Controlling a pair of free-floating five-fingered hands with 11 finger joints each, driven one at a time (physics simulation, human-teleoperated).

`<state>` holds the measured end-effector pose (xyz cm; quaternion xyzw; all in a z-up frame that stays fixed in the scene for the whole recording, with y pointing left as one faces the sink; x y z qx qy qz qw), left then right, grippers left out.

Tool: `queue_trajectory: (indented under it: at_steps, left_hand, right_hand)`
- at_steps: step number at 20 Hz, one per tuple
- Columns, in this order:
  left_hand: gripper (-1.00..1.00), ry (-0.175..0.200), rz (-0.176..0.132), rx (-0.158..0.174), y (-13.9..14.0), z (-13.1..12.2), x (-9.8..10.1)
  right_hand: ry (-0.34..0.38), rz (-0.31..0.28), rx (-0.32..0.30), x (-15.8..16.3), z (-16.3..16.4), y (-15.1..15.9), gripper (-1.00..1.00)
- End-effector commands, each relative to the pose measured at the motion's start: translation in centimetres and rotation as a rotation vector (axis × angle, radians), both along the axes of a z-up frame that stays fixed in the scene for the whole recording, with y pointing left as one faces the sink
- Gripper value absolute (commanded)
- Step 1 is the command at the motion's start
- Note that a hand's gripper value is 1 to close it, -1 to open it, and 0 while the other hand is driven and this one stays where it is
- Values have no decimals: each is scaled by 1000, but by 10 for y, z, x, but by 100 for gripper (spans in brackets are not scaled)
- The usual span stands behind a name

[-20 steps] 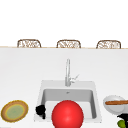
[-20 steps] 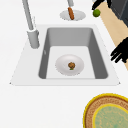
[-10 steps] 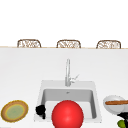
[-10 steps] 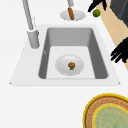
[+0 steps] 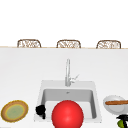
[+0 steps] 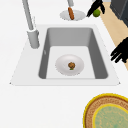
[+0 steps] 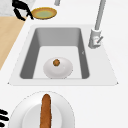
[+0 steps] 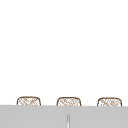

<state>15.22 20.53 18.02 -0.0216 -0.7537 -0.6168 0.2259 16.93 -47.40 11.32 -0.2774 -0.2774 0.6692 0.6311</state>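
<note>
Left side view: right hand (image 6: 94, 8) is open around a small green fruit (image 6: 96, 12) just beside the white plate (image 6: 77, 17) carrying the sausage (image 6: 71, 13). Left hand (image 6: 121, 53) hangs, fingers spread, by the sink (image 6: 100, 52). Advisable: close on the fruit and keep it level, clear of the plate rim.

Three woven chair backs in a row along the far edge of the grey bench (image 8: 37, 116): left (image 8: 28, 101), middle (image 8: 68, 101), right (image 8: 109, 101). Below the middle one, the thin tip of the tap (image 8: 67, 120), upright at the bottom edge. Plain white above.
</note>
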Motion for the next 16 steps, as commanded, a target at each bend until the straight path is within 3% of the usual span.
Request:
queue_trajectory:
  at_steps: [1, 5, 6, 8, 11, 14, 15, 16]
  left_hand:
    - [0, 0, 0, 0, 0, 0, 0]
    - [0, 0, 0, 0, 0, 0, 0]
    - [0, 0, 0, 0, 0, 0, 0]
    - [0, 0, 0, 0, 0, 0, 0]
    - [0, 0, 0, 0, 0, 0, 0]
    - [0, 0, 0, 0, 0, 0, 0]
    - [0, 0, 0, 0, 0, 0, 0]
    - [0, 0, 0, 0, 0, 0, 0]
  right_hand:
    - [70, 0, 0, 14, -18, 0, -100]
    - [57, 3, 14, 12, -18, -4, -100]
    - [54, 5, 19, 11, -18, -4, 100]
    - [-41, 21, 13, 10, -16, -4, 100]
    - [-123, 10, 21, 8, -15, -6, 100]
    - [-319, -27, 66, 2, -3, -8, 100]
    - [-347, -19, 35, 9, -3, 1, 100]
    - [-340, -16, 50, 10, 5, 4, 100]
